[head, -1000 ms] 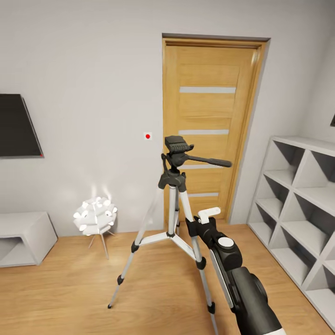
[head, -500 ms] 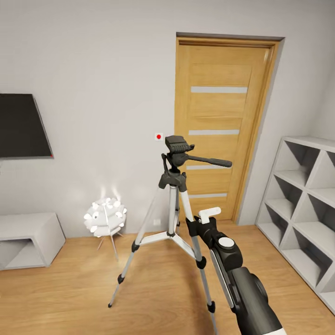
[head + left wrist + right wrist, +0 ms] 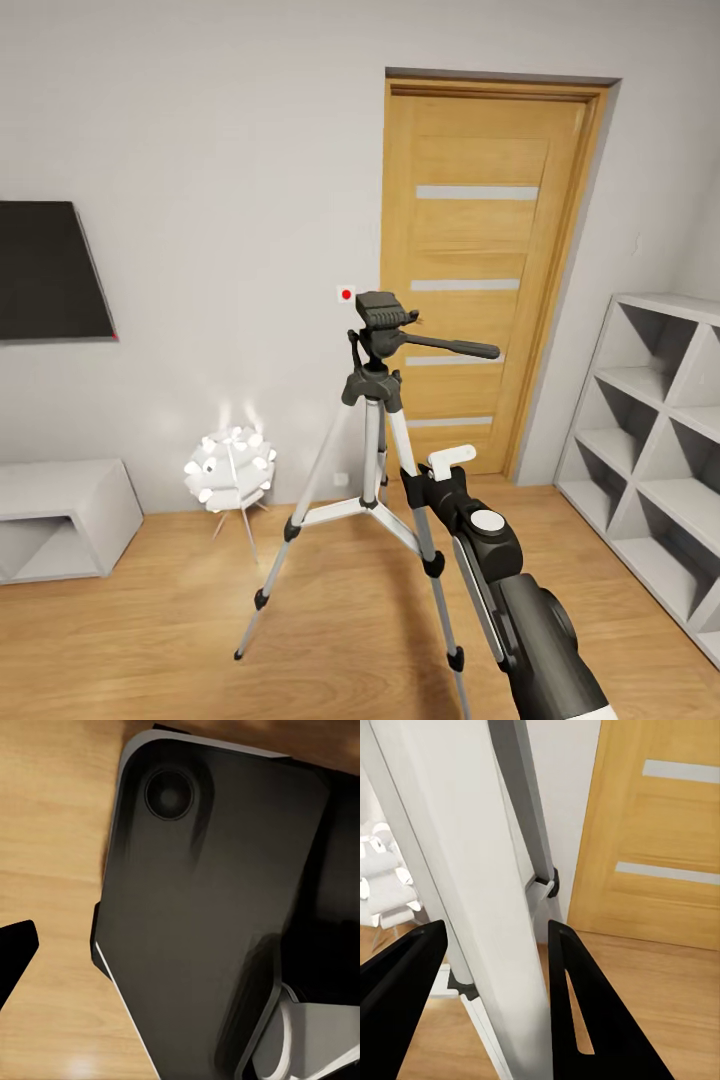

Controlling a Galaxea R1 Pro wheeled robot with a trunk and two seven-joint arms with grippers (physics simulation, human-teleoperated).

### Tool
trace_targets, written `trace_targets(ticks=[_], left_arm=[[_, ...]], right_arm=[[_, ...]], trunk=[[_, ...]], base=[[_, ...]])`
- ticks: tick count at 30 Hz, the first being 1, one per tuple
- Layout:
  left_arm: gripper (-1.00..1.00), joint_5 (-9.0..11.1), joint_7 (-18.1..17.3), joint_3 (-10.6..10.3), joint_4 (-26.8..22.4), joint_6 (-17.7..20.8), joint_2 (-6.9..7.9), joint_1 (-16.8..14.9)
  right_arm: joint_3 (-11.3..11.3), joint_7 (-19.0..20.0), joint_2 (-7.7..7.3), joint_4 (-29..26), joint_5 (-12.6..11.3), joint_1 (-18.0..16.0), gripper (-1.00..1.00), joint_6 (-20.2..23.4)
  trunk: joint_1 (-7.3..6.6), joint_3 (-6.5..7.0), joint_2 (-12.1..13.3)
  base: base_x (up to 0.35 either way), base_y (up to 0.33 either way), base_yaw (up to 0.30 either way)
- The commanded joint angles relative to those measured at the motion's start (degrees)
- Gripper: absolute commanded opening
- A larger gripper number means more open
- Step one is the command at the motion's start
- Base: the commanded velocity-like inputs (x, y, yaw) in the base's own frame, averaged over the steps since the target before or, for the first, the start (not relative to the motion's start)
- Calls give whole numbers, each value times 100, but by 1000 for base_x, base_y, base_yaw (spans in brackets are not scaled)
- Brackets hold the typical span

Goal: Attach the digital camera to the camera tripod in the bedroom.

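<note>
The camera tripod (image 3: 385, 318) stands mid-room on silver legs, its black head and long pan handle (image 3: 452, 347) level with the door. My right gripper (image 3: 430, 486) is at the tripod's right leg, below the head. In the right wrist view that silver leg (image 3: 472, 870) runs between the two black fingers (image 3: 405, 990), which press against both its sides, so my right gripper (image 3: 495, 934) is shut on it. One black fingertip (image 3: 15, 952) of my left gripper shows over the wood floor beside my own dark body panel (image 3: 210, 907). The digital camera is out of view.
An oak door (image 3: 480, 280) is behind the tripod. A grey cube shelf (image 3: 650, 420) lines the right wall. A white spiky-ball lamp (image 3: 230, 468), a low grey cabinet (image 3: 60, 515) and a black wall TV (image 3: 50, 270) are at the left.
The view has swung left: door, lamp and TV slid right in the picture. The tripod and my right arm kept their place in the view, so the tripod moved with me.
</note>
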Motion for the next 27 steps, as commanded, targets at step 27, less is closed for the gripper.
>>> trace_targets(ticks=[27], left_arm=[[100,14,0,-7,-16,-8,-5,3]], right_arm=[[-11,35,3,-3,49,-5,-100,22]], trunk=[[1,-6,-5]], base=[[0,220,0]])
